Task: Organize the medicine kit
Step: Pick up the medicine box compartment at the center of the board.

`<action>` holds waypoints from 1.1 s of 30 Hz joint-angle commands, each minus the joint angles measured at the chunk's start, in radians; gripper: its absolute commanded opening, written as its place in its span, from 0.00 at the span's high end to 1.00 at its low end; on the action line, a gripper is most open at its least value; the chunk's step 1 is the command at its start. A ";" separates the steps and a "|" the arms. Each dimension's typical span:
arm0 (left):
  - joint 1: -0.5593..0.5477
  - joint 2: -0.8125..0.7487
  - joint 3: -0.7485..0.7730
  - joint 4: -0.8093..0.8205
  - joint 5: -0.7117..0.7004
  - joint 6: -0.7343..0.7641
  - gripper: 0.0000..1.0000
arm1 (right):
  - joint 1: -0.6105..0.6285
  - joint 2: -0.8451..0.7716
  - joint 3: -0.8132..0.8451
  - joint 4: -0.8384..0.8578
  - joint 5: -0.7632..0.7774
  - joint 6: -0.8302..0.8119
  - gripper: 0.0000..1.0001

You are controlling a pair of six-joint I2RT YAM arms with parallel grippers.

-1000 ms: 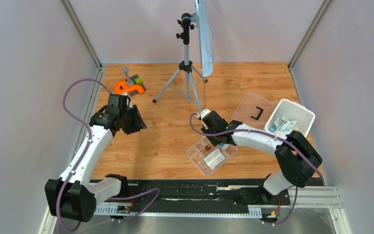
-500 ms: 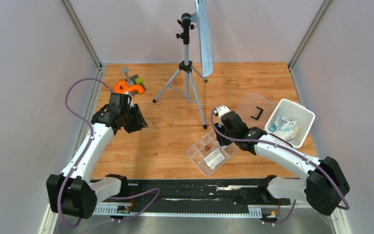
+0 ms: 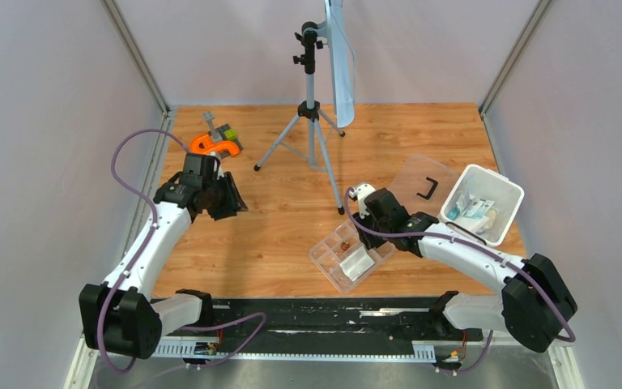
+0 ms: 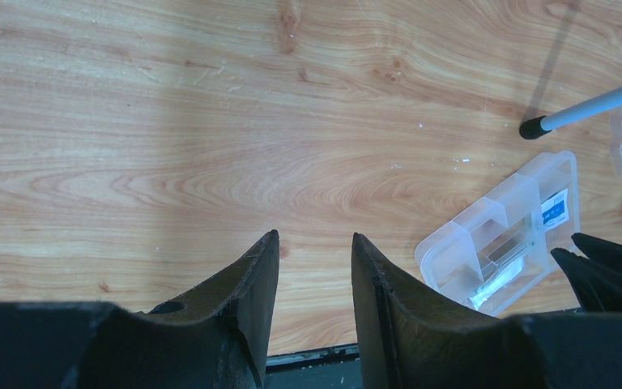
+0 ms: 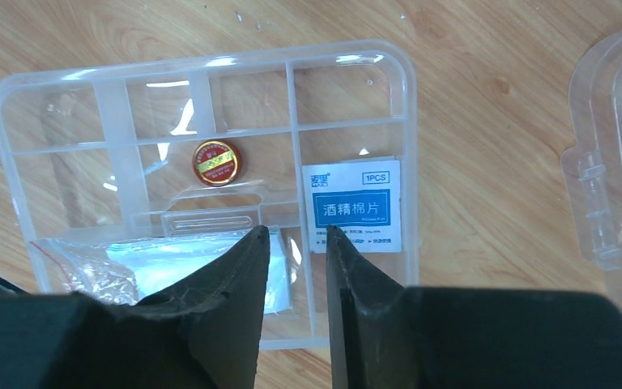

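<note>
The clear divided tray (image 3: 325,251) lies on the wooden table right of centre. It holds a round red-and-gold tin (image 5: 215,160), a blue-and-white packet (image 5: 351,207) and a clear bag with a white pad (image 5: 154,263). My right gripper (image 3: 366,230) hovers over the tray's far right side, jaws a little apart and empty (image 5: 298,231). The white tub (image 3: 512,203), with small packets (image 3: 471,207) inside, stands at the right. Its clear lid (image 3: 413,172) with the black handle lies beside it. My left gripper (image 3: 228,199) is open and empty at the left, above bare wood (image 4: 314,237).
A tripod (image 3: 311,121) with a hanging panel stands at the back centre; one leg ends near the tray. An orange-and-grey tool (image 3: 215,143) lies at the back left. Grey walls close in both sides. A black rail runs along the front edge.
My right gripper has shifted only a little above the tray, and the right elbow has swung outward. The left arm has barely moved.
</note>
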 commanded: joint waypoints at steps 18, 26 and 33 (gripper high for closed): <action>0.008 0.045 0.008 0.052 0.012 0.024 0.54 | -0.001 0.118 -0.006 0.052 0.044 -0.214 1.00; 0.008 0.065 0.020 0.057 0.017 0.026 0.54 | -0.024 -0.054 -0.056 0.063 -0.058 -0.449 1.00; 0.008 0.088 0.032 0.064 0.023 0.030 0.54 | -0.112 -0.222 -0.064 0.055 -0.132 -0.601 1.00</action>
